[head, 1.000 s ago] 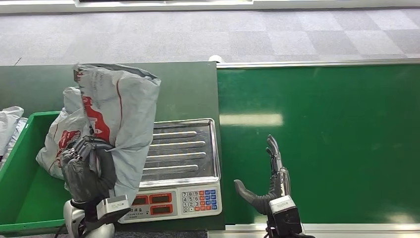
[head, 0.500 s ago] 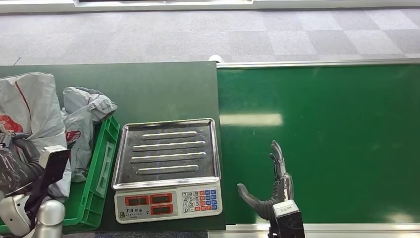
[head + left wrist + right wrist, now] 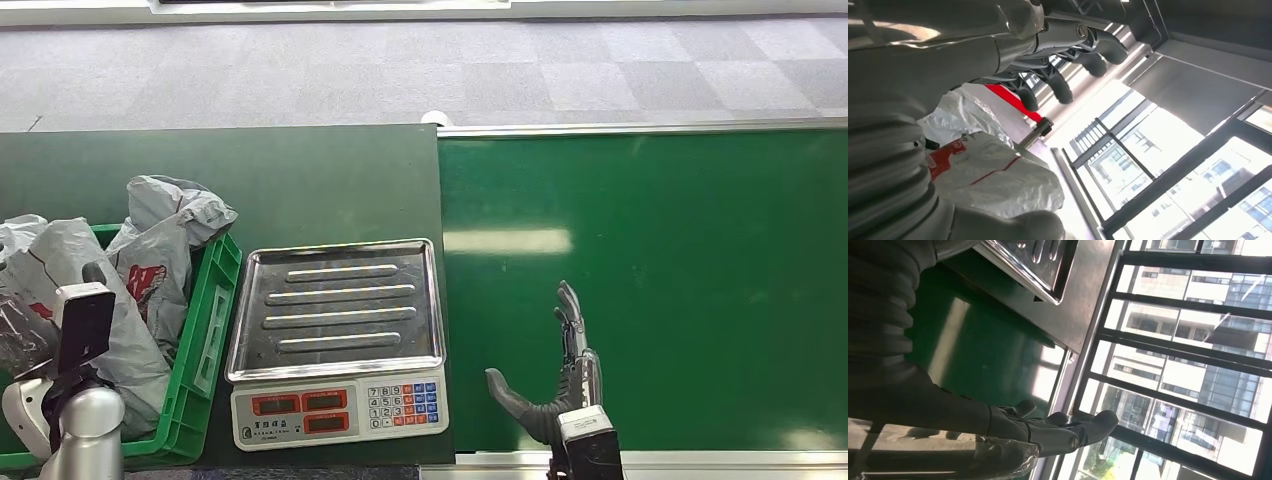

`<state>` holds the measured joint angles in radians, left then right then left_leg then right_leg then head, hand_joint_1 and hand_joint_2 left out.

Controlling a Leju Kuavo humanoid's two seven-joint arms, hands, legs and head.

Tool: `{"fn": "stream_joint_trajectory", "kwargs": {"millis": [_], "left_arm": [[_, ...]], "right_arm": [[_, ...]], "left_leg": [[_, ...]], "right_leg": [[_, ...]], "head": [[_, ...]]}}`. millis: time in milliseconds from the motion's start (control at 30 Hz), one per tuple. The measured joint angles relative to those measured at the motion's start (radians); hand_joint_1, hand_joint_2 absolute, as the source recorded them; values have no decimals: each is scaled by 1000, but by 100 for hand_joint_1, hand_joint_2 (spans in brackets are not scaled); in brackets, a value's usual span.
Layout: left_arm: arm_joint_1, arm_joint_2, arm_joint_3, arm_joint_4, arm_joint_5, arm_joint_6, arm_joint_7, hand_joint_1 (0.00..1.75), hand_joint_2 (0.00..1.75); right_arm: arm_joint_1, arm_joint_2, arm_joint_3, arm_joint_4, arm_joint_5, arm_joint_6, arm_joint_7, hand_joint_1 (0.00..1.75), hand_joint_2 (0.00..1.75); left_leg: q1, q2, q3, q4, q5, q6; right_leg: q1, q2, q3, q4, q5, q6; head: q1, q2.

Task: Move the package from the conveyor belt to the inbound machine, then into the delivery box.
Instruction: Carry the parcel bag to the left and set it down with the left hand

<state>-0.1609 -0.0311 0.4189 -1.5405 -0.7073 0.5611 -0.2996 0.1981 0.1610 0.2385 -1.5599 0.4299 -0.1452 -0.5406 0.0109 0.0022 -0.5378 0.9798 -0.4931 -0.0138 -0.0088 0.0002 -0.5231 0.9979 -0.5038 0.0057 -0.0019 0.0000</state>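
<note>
Left hand: the left hand (image 3: 1068,55) is over the green crate, its dark fingers (image 3: 1063,90) are spread and curved with nothing between them. In the head view the wrist camera block and the silver arm cover it.
Package: the grey package (image 3: 95,310) with red print lies in the green crate (image 3: 205,330), below the left arm. I cannot tell if the hand touches it. In the left wrist view the bags are white-grey with red marks (image 3: 993,175), just under the fingers.
Other bag: a second grey bag (image 3: 175,215) leans on the far corner of the crate and hangs over its rim.
Scale: the weighing scale (image 3: 340,400) with a steel tray (image 3: 340,300) stands on the dark tabletop (image 3: 300,175), just beside the crate, between the crate and the belt.
Right hand: the right hand (image 3: 555,375) hovers low over the green conveyor belt (image 3: 680,270) at its near edge. The fingers point forward, the thumb stands out to the side, and it holds nothing.
</note>
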Motion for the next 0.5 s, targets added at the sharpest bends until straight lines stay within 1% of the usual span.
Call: {"fn": "stream_joint_trajectory", "kwargs": {"millis": [133,233,300,367,500], "left_arm": [[1,-6,-20,-24,155,-36,-93,0,175],[14,-17,-42,-62,342,-108,-208,0,175],[33,-31,-72,-88,425,-156,-278,0,175],[60,-48,-117,-106,436,-178,-319,0,175],[134,-102,-251,-108,433,-199,-333,0,175]], "right_arm": [[0,0,-2,0,-15,9,2,0,175],[-4,4,-5,15,-95,51,-2,0,175],[-12,12,-8,48,-144,69,-9,0,175],[-22,23,-10,96,-161,65,-21,0,175],[-48,53,-6,216,-157,9,-49,0,175]], "left_leg": [[0,0,0,0,0,0],[0,0,0,0,0,0],[0,0,0,0,0,0],[0,0,0,0,0,0],[0,0,0,0,0,0]], "right_leg": [[0,0,0,0,0,0],[0,0,0,0,0,0],[0,0,0,0,0,0],[0,0,0,0,0,0],[0,0,0,0,0,0]], "head": [[0,0],[0,0],[0,0],[0,0],[0,0]]}}
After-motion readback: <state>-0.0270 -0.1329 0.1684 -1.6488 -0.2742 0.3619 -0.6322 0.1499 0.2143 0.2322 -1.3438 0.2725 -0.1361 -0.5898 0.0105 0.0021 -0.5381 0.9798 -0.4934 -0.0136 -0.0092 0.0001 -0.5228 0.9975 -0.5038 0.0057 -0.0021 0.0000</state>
